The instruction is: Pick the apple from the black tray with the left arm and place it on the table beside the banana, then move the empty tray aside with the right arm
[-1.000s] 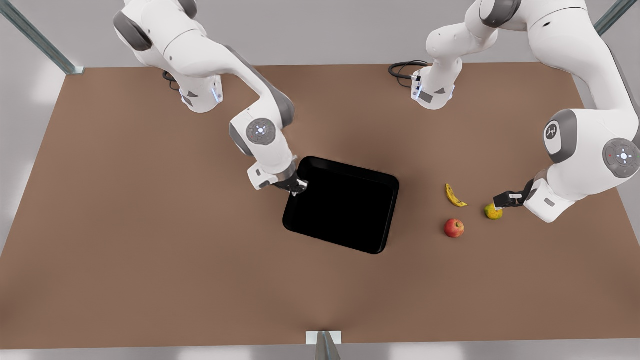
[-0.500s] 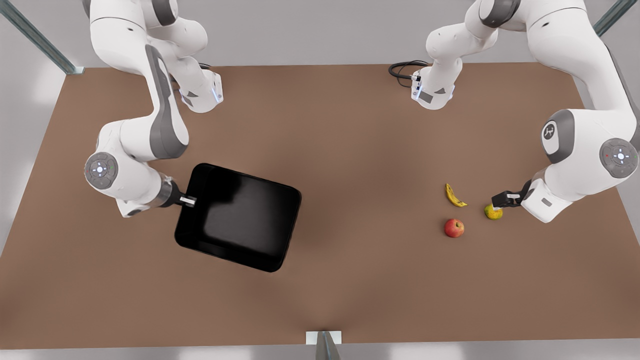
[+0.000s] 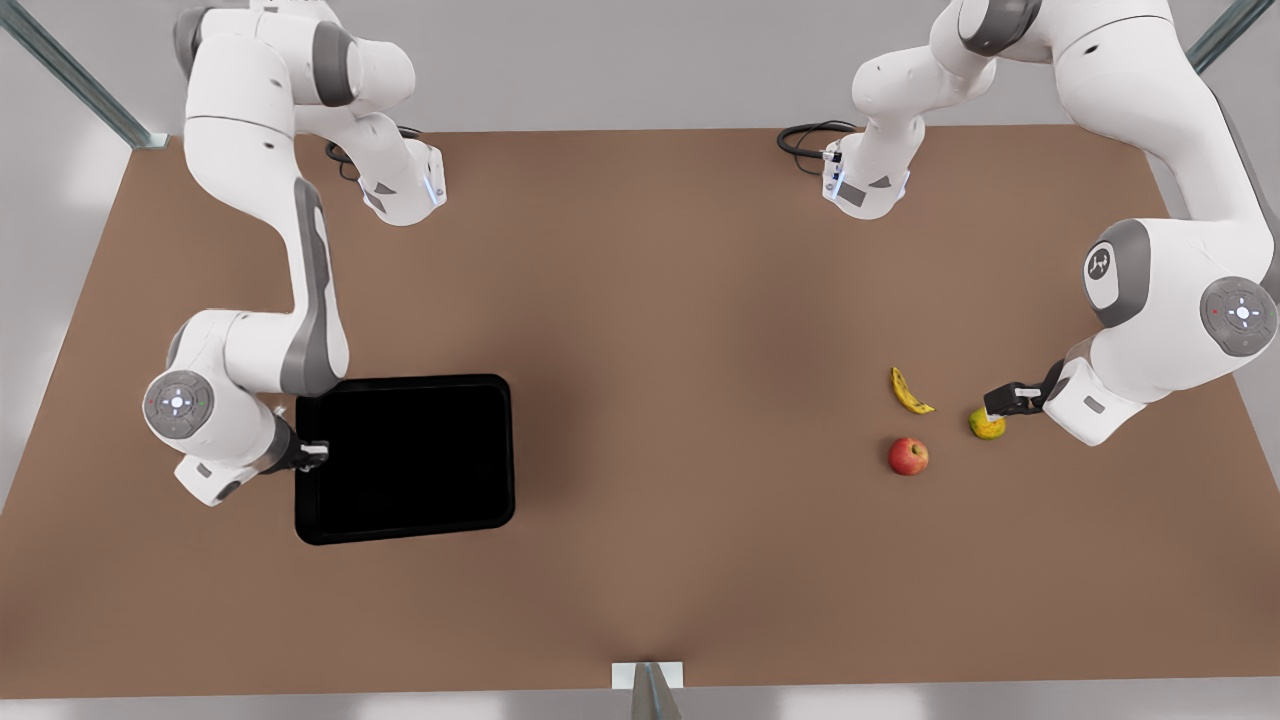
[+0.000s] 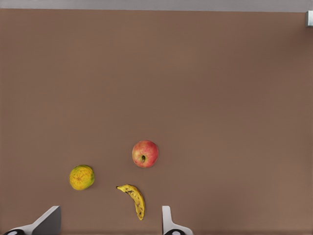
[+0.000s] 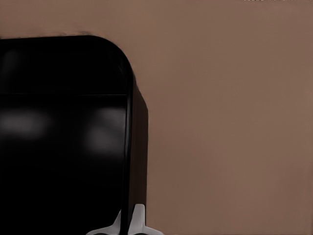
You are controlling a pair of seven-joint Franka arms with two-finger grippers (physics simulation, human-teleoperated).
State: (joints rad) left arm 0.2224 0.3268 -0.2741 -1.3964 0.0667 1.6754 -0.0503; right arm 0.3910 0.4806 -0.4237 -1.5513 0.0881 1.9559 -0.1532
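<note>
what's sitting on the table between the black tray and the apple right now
Nothing. In the front view, the stretch of table between the black tray and the apple is bare brown surface.

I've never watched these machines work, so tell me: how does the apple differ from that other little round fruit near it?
The apple is red with a yellowish patch; the other round fruit is yellow-green with orange. The apple is the larger of the two. The apple lies apart from both arms, whereas the round fruit sits right at the left gripper, whose fingers are open. Both rest on the table close to the banana. The right gripper grips the black tray's rim.
</note>
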